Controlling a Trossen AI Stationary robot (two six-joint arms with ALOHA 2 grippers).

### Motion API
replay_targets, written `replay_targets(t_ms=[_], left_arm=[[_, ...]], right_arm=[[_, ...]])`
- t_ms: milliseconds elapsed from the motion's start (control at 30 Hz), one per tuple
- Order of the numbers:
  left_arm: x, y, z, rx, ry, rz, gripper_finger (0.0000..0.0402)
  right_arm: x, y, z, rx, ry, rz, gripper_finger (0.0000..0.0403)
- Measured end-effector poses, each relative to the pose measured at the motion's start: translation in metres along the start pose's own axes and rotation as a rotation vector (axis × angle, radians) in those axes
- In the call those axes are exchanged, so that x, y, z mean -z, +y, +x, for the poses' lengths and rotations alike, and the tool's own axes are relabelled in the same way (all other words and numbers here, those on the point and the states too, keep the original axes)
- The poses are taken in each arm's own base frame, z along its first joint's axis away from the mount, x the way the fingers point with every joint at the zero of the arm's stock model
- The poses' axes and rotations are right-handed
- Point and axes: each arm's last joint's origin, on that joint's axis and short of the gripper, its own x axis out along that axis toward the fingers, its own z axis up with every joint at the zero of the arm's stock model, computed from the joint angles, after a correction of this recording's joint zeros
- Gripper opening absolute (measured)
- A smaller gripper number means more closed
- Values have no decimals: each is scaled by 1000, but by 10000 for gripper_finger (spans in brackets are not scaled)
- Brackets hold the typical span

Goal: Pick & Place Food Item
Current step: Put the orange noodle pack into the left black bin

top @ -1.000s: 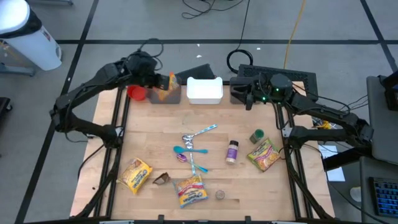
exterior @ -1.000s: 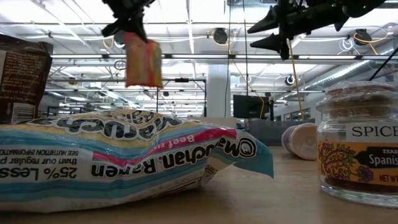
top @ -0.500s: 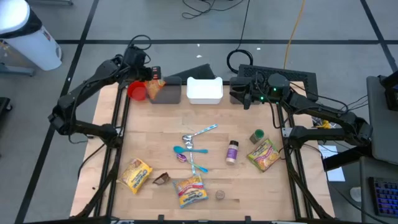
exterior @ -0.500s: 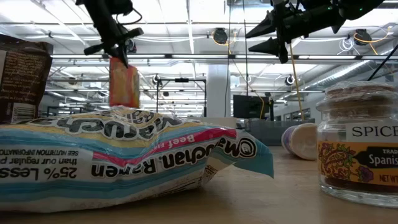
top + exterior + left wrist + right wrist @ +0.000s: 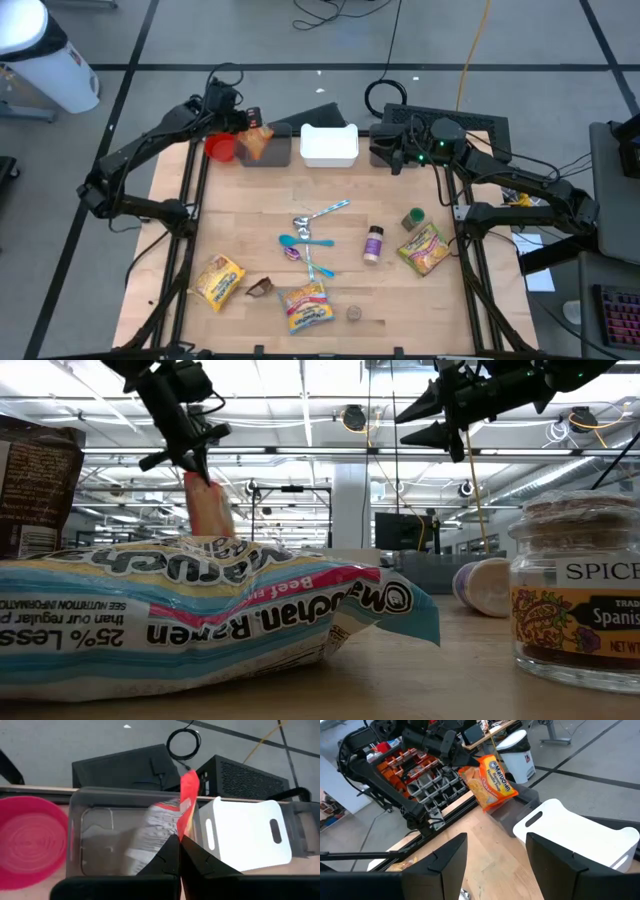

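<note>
there, left arm [image 5: 252, 121] dangles ramen packet [image 5: 257, 141] over grey bin [image 5: 270, 154].

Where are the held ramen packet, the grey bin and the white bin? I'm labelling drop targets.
ramen packet [image 5: 490, 782], right wrist view, middle of its orange face.
grey bin [image 5: 95, 827], left wrist view, bare clear floor.
white bin [image 5: 328, 147], high view, its inside.

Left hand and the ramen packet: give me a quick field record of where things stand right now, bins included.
left hand: shut on ramen packet, above the grey bin
ramen packet: hanging from the left hand, lower end at the grey bin's opening, not released
grey bin: between red bowl and white bin
red bowl: beside grey bin, at table's far edge
white bin: beside grey bin
right hand: open, idle beside the white bin
</note>
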Motion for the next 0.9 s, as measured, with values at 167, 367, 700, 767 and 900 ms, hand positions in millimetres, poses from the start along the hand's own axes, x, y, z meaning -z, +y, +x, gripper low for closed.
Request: replay_targets(t_ms=[167,367,700,767,900], left_arm=[[-2,3,1,-8,-6,-12,0],[-6,8,1,-23,-18,-31,0],[-12,17,1,-91,-60,-69,0],[-13,20,1,-108,-62,-77,0],[-13,23,1,-147,-72,-95,0]], right_arm=[[0,0,0,0,0,-3,195],[0,0,0,0,0,-3,192],[0,0,0,0,0,0,190],[0,0,0,0,0,0,191],[0,0,0,0,0,0,191]])
